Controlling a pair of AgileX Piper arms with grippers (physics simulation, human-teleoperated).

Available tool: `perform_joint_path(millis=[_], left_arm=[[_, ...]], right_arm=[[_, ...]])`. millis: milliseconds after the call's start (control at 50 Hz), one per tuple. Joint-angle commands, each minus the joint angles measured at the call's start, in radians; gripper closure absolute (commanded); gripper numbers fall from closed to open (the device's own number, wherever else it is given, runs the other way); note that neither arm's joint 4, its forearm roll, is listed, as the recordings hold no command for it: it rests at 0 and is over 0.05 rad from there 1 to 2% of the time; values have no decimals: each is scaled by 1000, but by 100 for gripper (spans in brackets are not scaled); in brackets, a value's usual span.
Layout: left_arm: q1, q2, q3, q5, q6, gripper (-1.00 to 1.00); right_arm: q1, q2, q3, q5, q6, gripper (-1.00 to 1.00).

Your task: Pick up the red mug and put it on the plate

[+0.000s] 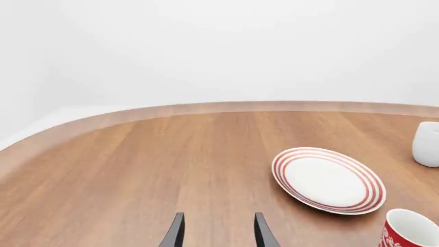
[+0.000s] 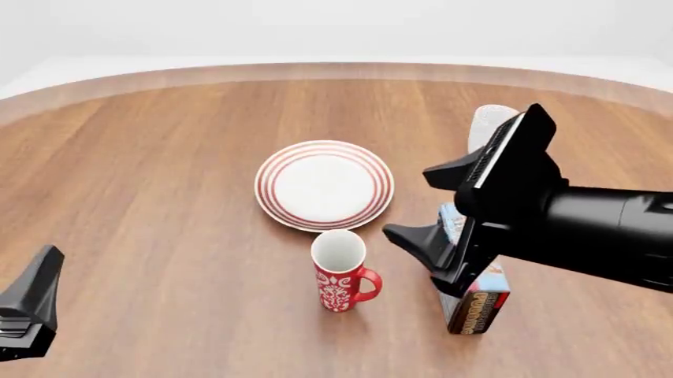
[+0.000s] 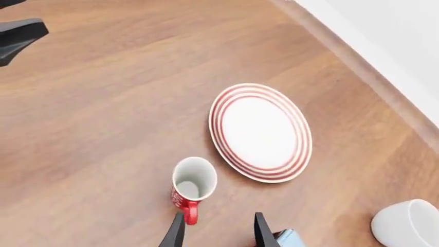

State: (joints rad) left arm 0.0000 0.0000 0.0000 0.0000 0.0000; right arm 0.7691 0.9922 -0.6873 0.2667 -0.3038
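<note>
Hovering open and empty over the small box beside the red mug, the right gripper should descend squarely around the box.

- The red mug stands upright on the wooden worktop, a little below the middle of the front view. It is red with a white ornamental pattern on its side, white inside, and looks empty. Its red loop handle points toward the lower right of that frame.
- The plate lies flat near the centre of the front view, just above the mug and apart from it by a narrow strip of bare wood. It is round and white, with concentric red rings around its rim, and much wider than the mug. Nothing rests on it.
</note>
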Motion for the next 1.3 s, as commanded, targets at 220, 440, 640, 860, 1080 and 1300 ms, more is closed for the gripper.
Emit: perform_joint_path(millis=[220, 440, 640, 860, 1080, 1300], left_arm=[[0, 0, 0, 0, 0, -100], [0, 0, 0, 0, 0, -100], [0, 0, 0, 0, 0, -100], [0, 0, 0, 0, 0, -100], [0, 0, 0, 0, 0, -100], [0, 0, 0, 0, 0, -100]], right_arm=[[23, 79, 43, -81, 83, -100], [32, 121, 60, -115, 102, -100], [22, 171, 94, -173, 100, -100], [17, 186, 117, -190, 102, -100], [23, 224, 134, -226, 112, -100], [26, 260, 153, -267, 125, -100]])
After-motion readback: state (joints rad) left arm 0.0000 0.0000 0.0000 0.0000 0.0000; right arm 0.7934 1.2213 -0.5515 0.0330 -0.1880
